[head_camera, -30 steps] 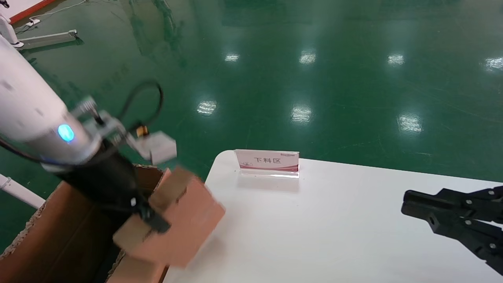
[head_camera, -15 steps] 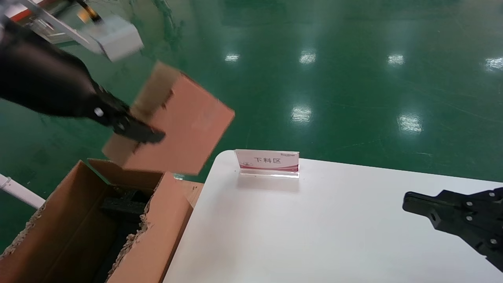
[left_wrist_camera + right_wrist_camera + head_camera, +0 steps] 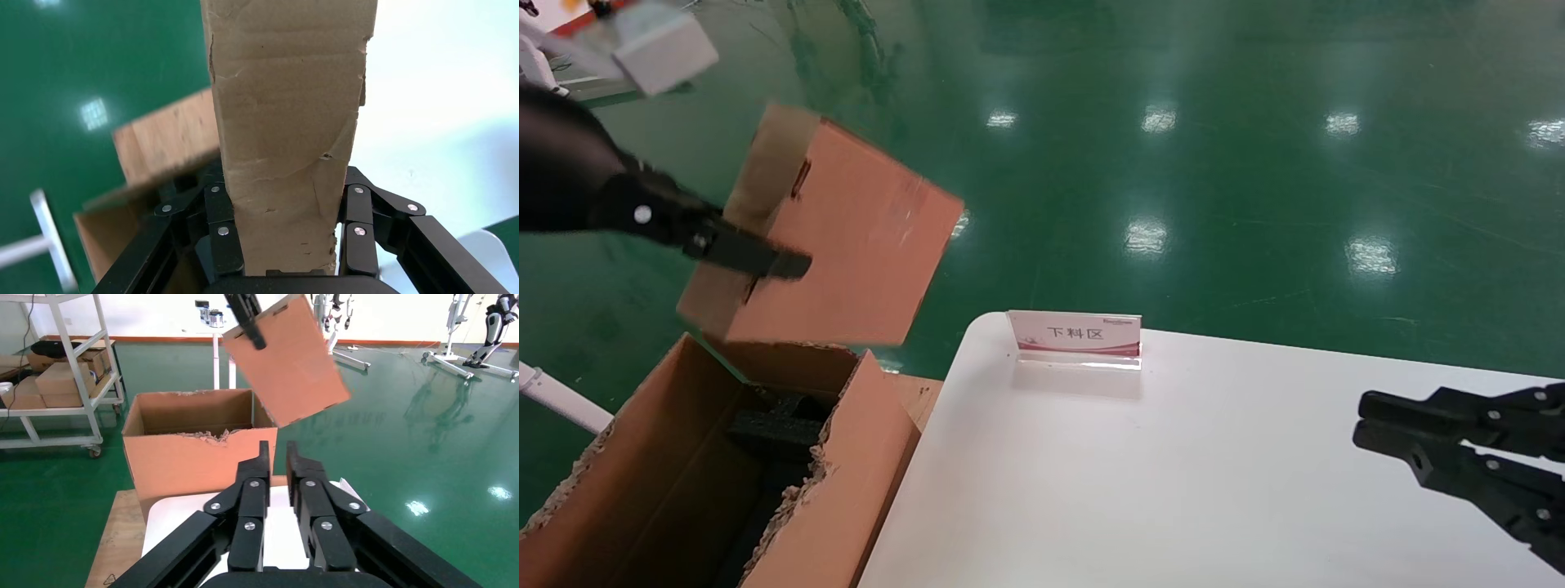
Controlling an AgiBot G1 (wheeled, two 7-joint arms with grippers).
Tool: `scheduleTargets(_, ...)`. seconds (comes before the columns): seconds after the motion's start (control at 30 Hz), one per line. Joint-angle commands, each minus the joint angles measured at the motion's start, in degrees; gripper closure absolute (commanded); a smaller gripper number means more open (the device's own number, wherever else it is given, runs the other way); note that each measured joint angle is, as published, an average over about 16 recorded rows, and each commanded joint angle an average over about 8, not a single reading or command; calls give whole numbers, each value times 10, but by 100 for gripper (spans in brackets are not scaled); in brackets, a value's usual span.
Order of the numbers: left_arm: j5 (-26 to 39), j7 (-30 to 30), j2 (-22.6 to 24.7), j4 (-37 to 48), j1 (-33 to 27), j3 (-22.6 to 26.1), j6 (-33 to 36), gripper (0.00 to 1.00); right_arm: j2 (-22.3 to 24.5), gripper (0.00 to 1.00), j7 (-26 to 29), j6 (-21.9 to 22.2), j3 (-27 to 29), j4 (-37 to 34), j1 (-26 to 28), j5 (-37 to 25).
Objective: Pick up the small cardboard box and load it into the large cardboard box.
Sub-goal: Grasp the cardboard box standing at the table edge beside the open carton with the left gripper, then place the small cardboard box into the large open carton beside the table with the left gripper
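Observation:
The small cardboard box (image 3: 846,245) hangs tilted in the air above the far end of the large cardboard box (image 3: 846,474). My left gripper (image 3: 772,261) is shut on the small box's narrow side, one finger across its face. In the left wrist view the fingers (image 3: 220,214) clamp the small box (image 3: 287,122) from both sides. The large box stands on a wooden board left of the table, with ragged top edges and black foam (image 3: 776,425) inside. The right wrist view shows the small box (image 3: 287,361) above the large box (image 3: 196,459). My right gripper (image 3: 1361,418) hovers shut over the table's right side.
A white table (image 3: 1132,490) carries a small sign stand (image 3: 1075,335) near its far edge. A wooden board (image 3: 919,396) lies under the large box. A shelf with cartons (image 3: 61,380) stands beyond. Green floor surrounds everything.
My left arm has lifted the small box from beside the large box's rim high into the air and shifted it left. The large box's inside has come into view. The right arm has stayed put.

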Motion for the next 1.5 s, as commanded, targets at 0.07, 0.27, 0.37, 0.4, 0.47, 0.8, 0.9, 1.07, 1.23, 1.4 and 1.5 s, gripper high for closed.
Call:
scheduleTargets(0.07,-3,-20,4,0,-17,48,1,100,0,0,0,0,0,0,0,0)
scheduleTargets(0.27,-54,-55,82,5,-95,237,2,100,0,0,0,0,0,0,0,0)
scheduleTargets(0.37,-95,-61,133,15,-142,347,3,100,0,0,0,0,0,0,0,0)
scheduleTargets(0.4,-107,-62,148,21,-155,380,3,100,0,0,0,0,0,0,0,0)
scheduleTargets(0.47,-128,-60,176,33,-176,436,4,100,0,0,0,0,0,0,0,0)
scheduleTargets(0.8,-186,-26,242,100,-223,590,5,100,0,0,0,0,0,0,0,0)
scheduleTargets(0.9,-190,-9,237,117,-229,612,5,100,0,0,0,0,0,0,0,0)
scheduleTargets(1.07,-192,30,212,150,-234,638,5,100,0,0,0,0,0,0,0,0)
scheduleTargets(1.23,-191,71,176,185,-236,656,5,100,0,0,0,0,0,0,0,0)
scheduleTargets(1.4,-189,117,133,221,-237,669,5,100,0,0,0,0,0,0,0,0)
scheduleTargets(1.5,-188,146,106,242,-238,676,5,100,0,0,0,0,0,0,0,0)
